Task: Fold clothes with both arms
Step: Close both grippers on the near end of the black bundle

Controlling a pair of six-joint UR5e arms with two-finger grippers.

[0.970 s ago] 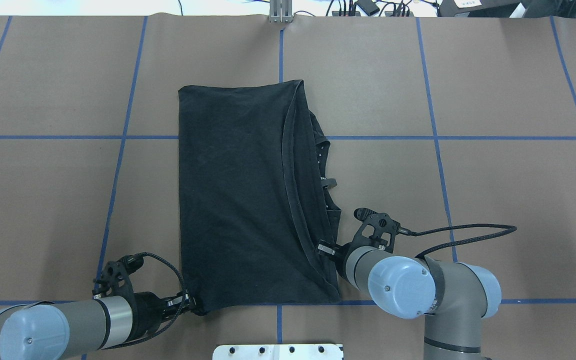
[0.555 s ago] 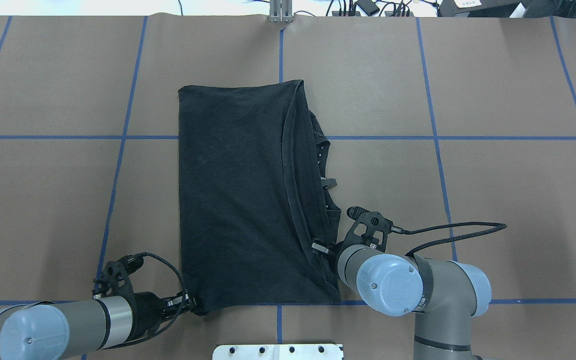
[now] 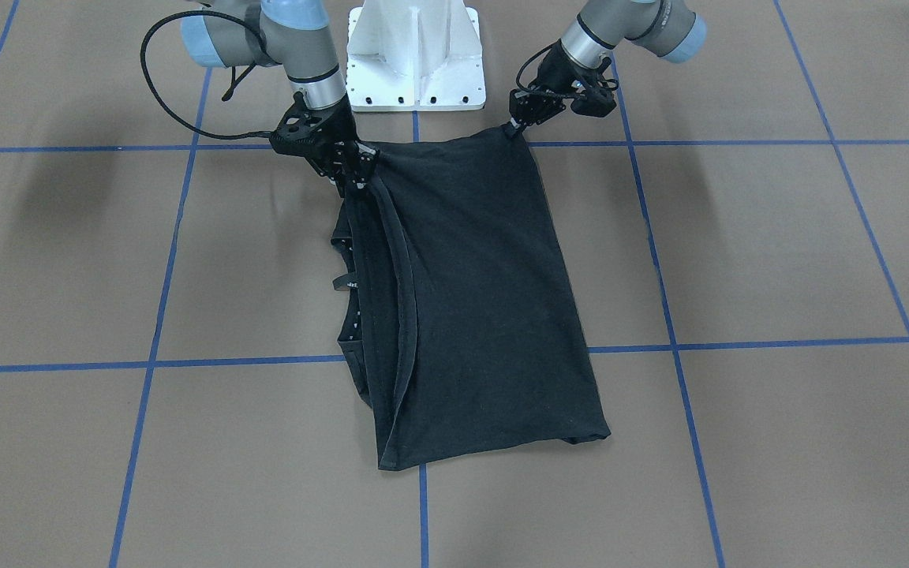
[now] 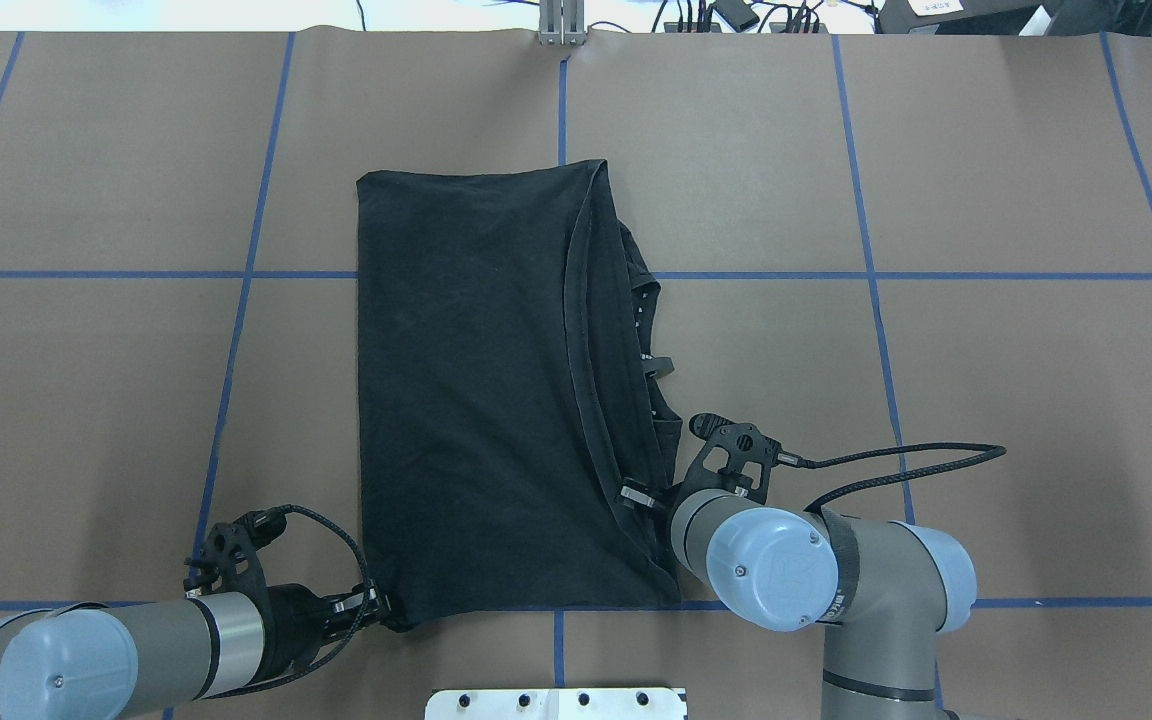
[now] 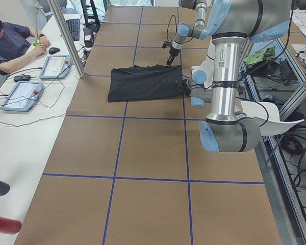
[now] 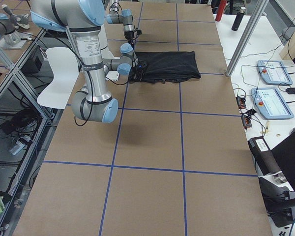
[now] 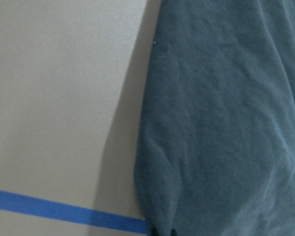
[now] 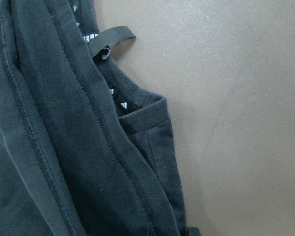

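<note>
Along the robot's edge of the brown paper-covered worktop with blue tape lines [image 4: 86,400], toward its left corner, the grey-and-silver left arm with light blue joint caps [image 4: 106,660] lies low and points inward. Its black two-finger left gripper [image 4: 373,606] is clenched on the near left corner of the black short-sleeved cotton t-shirt [image 4: 466,380]. In the left wrist view two dark fingertips [image 7: 160,231] sit together at the cloth's edge, just above a tape line. The t-shirt lies in the middle of the worktop as a long rectangle, folded lengthwise. It runs from the tape line by the robot's edge out toward the far edge and stops well short of it. Its left side is a straight, smooth fold. Along its right side a stitched hem band [image 4: 581,380] curves over the lower layers, where the collar with small white marks [image 4: 642,310] and a short fabric loop [image 8: 115,34] stick out onto the paper. The chest graphic does not show. The black right gripper [image 4: 639,495] is down on that hem band near the t-shirt's near right corner. Its jaws look parted: one dark fingertip [image 8: 191,230] shows off to the side of the cloth and the other is hidden. The grey-and-silver right arm [image 4: 836,580] rises from the robot's edge right of centre, and its black cable [image 4: 906,465] loops toward the right edge. The white pedestal base [image 4: 556,703] sits at the middle of the robot's edge.
</note>
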